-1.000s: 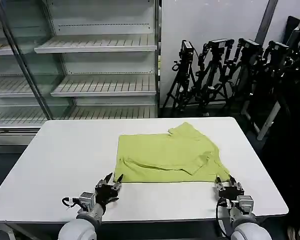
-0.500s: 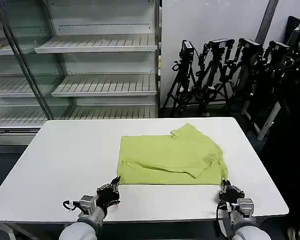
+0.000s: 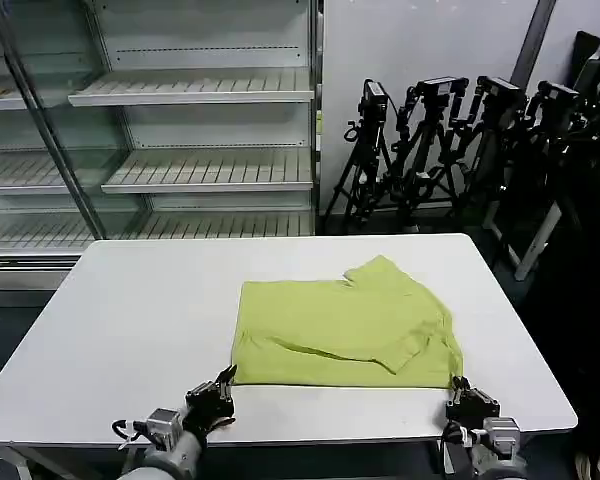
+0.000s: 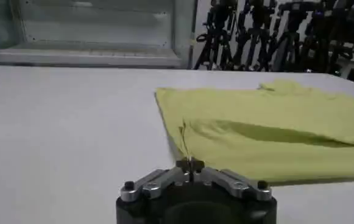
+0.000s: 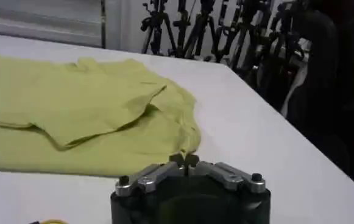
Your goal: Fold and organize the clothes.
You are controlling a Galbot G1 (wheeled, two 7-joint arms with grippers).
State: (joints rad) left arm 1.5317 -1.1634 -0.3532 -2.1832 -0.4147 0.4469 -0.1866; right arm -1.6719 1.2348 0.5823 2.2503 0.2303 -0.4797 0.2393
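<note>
The T-shirt point(image 3: 345, 322) lies partly folded on the white table point(image 3: 130, 310), its long axis running across, left to right. Its near hem stretches between the two claws. The left gripper point(image 3: 217, 388) sits at the near-left corner of the hem, the right gripper point(image 3: 463, 392) at the near-right corner. Each is pinched tight on a corner of the cloth, fingers point(image 4: 189, 163) meeting on fabric. The shirt's body lies straight ahead of both, away from the robot. Judgement: each arm serves its own corner; neither is nearer overall.

White table point(image 3: 120, 320), shelves point(image 3: 195, 95), tripods point(image 3: 450, 150)
</note>
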